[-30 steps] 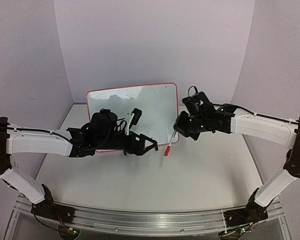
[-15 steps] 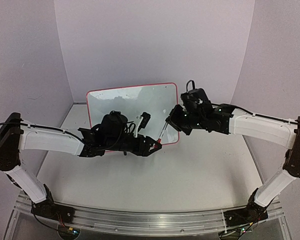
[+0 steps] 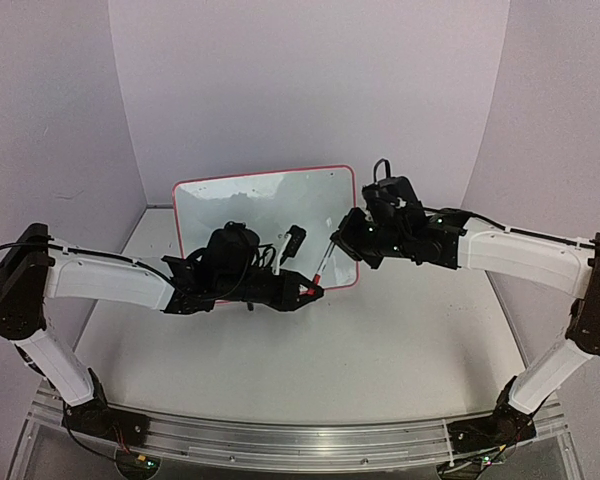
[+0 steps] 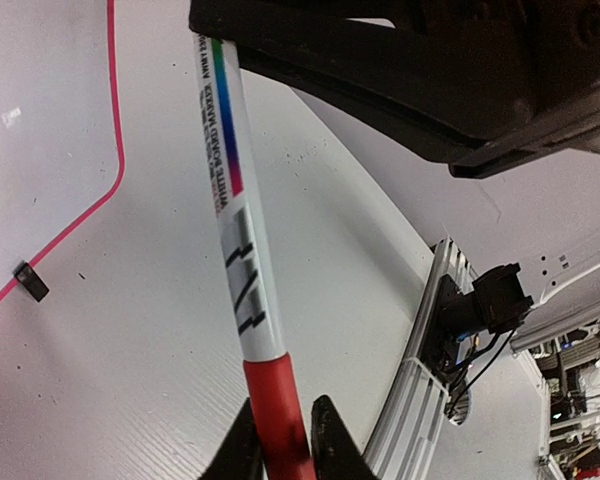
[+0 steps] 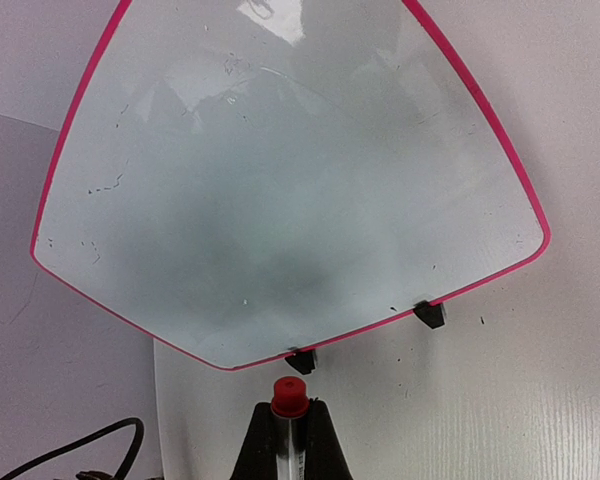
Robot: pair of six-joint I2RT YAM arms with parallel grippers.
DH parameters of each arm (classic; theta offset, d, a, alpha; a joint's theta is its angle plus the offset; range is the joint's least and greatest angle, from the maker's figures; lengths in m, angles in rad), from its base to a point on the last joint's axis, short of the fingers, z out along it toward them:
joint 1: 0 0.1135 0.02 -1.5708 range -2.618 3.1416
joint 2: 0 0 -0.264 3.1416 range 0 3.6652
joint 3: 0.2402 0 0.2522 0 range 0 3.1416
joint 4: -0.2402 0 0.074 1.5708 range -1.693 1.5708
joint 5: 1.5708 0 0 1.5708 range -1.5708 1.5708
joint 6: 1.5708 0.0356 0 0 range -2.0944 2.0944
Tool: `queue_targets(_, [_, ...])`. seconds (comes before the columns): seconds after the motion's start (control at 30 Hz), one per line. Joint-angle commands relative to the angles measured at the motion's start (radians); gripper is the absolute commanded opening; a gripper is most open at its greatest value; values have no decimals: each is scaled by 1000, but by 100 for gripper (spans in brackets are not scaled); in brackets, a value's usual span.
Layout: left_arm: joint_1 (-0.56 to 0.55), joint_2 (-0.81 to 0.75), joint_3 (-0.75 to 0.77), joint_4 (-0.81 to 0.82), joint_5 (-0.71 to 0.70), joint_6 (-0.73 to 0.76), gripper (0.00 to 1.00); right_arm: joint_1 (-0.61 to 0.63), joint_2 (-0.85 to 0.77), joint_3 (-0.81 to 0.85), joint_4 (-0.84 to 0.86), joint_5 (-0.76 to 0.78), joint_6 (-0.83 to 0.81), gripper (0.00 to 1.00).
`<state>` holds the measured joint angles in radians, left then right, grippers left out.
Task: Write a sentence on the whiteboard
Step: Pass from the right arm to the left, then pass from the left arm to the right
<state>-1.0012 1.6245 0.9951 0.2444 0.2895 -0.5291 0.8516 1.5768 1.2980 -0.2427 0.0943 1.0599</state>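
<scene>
You've got the marker (image 3: 324, 267) strung btwn both arms: L jaws pinch its red cap (image 4: 277, 415), R jaws clamp the barrel. Long axis runs jaw to jaw, so pull along it. Whiteboard (image 3: 265, 205) stands blank just behind, on the surface (image 3: 400, 340).

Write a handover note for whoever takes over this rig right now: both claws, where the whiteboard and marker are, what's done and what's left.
Right claw: shut on the white barrel of the marker, holding it near the whiteboard's lower right corner.
Left claw: fingertips hug the red cap on both sides, apparently gripping it; cap on.
Whiteboard: stands on its black feet at the back of the table, blank apart from faint smudges.
Done: marker picked up, both claws on it.
Left: pull the cap off, then do all the writing.
</scene>
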Motion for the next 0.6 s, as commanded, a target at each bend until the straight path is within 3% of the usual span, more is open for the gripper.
queue_targets(0.0, [1, 9, 52, 30, 7, 10, 4, 3, 11, -13, 17, 26, 0, 0])
queue_targets(0.13, [2, -4, 44, 17, -2, 22, 0, 3, 4, -17, 13, 26, -32, 4])
queue_targets(0.37, [33, -49, -5, 33, 116, 48, 0, -21, -74, 12, -84, -10, -261, 50])
queue_targets(0.47, [55, -67, -19, -5, 187, 87, 0, -67, -117, 27, -154, -89, -359, 60])
queue_targets(0.57, [88, -89, -32, -67, 247, 132, 0, -124, -160, 14, -172, -262, -447, 66])
